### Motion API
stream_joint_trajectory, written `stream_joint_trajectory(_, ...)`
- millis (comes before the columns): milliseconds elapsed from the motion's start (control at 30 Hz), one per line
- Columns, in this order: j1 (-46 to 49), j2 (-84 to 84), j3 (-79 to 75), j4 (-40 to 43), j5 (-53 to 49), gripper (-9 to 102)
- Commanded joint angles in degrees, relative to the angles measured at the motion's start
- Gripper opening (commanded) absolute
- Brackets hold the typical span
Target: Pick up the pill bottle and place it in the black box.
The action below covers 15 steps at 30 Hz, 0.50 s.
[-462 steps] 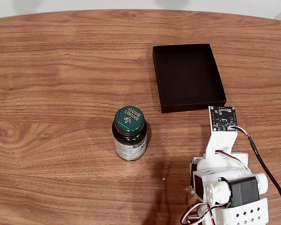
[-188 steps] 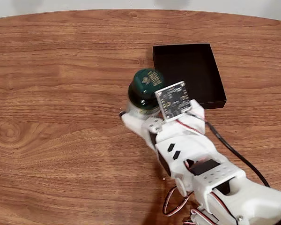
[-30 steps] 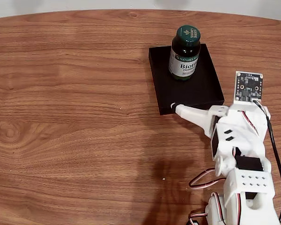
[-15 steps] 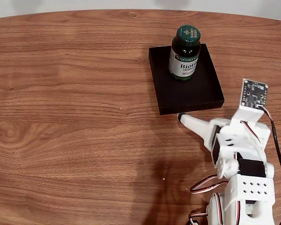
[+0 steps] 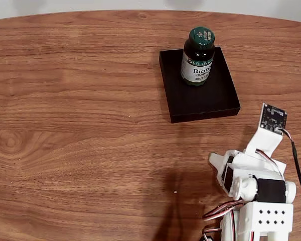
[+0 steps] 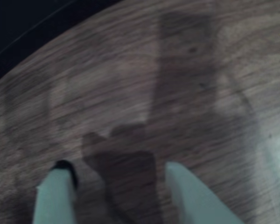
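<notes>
In the fixed view you see the small dark green pill bottle (image 5: 197, 56) standing upright in the flat black box (image 5: 200, 95), at its far end. Its white label reads "Biotin". The white robot arm (image 5: 253, 181) sits folded, well apart from the box. In your wrist view the gripper (image 6: 119, 179) is open and holds nothing, just above the brown wooden tabletop (image 6: 177, 84).

The white arm is folded low near its base, its empty gripper (image 6: 116, 186) with fingers parted.
</notes>
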Motion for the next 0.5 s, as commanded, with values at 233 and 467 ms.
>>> stream_joint_trajectory(233,-1.7,12.6,-0.4,14.8,-0.8,4)
stream_joint_trajectory(467,-1.8,12.6,-0.4,18.5,0.8,0)
